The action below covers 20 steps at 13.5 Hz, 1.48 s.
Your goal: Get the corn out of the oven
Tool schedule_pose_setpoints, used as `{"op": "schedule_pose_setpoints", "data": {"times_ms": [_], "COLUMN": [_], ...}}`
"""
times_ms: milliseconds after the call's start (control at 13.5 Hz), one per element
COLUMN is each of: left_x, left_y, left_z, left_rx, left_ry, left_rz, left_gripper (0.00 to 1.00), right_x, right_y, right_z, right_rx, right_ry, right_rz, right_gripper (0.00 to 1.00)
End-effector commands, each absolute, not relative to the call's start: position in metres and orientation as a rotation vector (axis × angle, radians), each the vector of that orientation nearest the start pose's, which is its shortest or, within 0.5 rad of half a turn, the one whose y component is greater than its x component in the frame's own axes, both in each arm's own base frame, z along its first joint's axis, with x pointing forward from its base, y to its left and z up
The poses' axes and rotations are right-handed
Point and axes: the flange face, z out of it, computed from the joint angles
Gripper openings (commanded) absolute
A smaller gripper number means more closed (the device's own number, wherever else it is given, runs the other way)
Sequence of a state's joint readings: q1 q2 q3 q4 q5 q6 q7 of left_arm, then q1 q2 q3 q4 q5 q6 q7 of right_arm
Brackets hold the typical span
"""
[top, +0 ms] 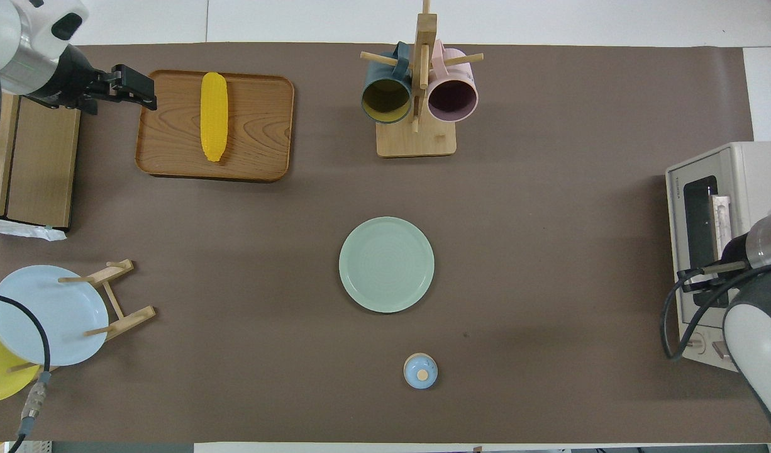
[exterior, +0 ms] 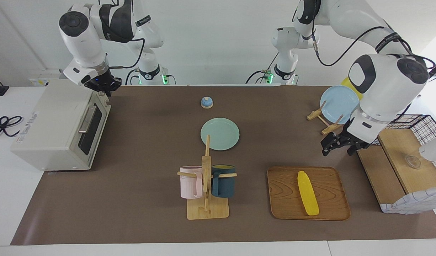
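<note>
**Corn on tray, oven door shut**

While the corn (exterior: pixel 308 192) lies on the wooden tray (exterior: pixel 328 209), lower right of the facing view, the oven (exterior: pixel 54 124) sits closed at left. Left gripper (exterior: pixel 337 145): jaws open, empty, above the surface. Right gripper (exterior: pixel 103 85): over the oven's top corner, jaws unreadable. Advice: both arms retreat clear.

Robotics lab staged as mock kitchen. Evidence: two white robot arms (exterior: pixel 378 81) bolted at edge of worktop (exterior: pixel 150 135) under brown mat; bare white walls; loose cables (exterior: pixel 3 124) on white surface. Kitchen props laid out: toaster oven (exterior: pixel 58 124), mug rack (exterior: pixel 206 177), plates on stand (exterior: pixel 337 103), wooden tray (exterior: pixel 285 192).
</note>
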<state>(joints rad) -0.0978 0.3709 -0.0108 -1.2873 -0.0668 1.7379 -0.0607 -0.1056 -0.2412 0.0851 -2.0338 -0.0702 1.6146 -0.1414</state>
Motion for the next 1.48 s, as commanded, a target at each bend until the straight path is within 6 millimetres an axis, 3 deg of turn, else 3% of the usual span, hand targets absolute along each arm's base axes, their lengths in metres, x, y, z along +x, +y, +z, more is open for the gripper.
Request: {"op": "schedule_pose_setpoints", "data": {"times_ms": [0, 148, 296, 444, 519, 1407], "left_x": [0.635, 0.605, 0.568, 0.537, 0.526, 0.536], "left_y": [-0.064, -0.053, -0.046, -0.043, -0.043, -0.036], "left_z": [0.579, 0.596, 0.601, 0.6, 0.596, 0.59], "left_rx": [-3.193, -3.193, -3.193, -3.191, -3.188, -3.186], "left_ry": [0.046, 0.035, 0.026, 0.026, 0.028, 0.032], "left_rz": [-0.06, -0.051, -0.025, 0.002, 0.022, -0.043], "left_gripper": [1.0, 1.0, 1.0, 1.0, 1.0, 1.0], "right_x": [0.484, 0.502, 0.523, 0.521, 0.521, 0.527], "right_y": [-0.013, -0.007, 0.003, 0.018, 0.016, 0.009], "right_z": [0.553, 0.57, 0.588, 0.592, 0.592, 0.589], "right_rx": [-3.14, -3.144, -3.14, -3.13, -3.129, -3.135], "right_ry": [-0.125, -0.075, -0.059, -0.024, 0.012, 0.079], "right_rz": [0.281, 0.258, 0.24, 0.258, 0.255, 0.258], "right_gripper": [1.0, 1.0, 1.0, 1.0, 1.0, 1.0]}}
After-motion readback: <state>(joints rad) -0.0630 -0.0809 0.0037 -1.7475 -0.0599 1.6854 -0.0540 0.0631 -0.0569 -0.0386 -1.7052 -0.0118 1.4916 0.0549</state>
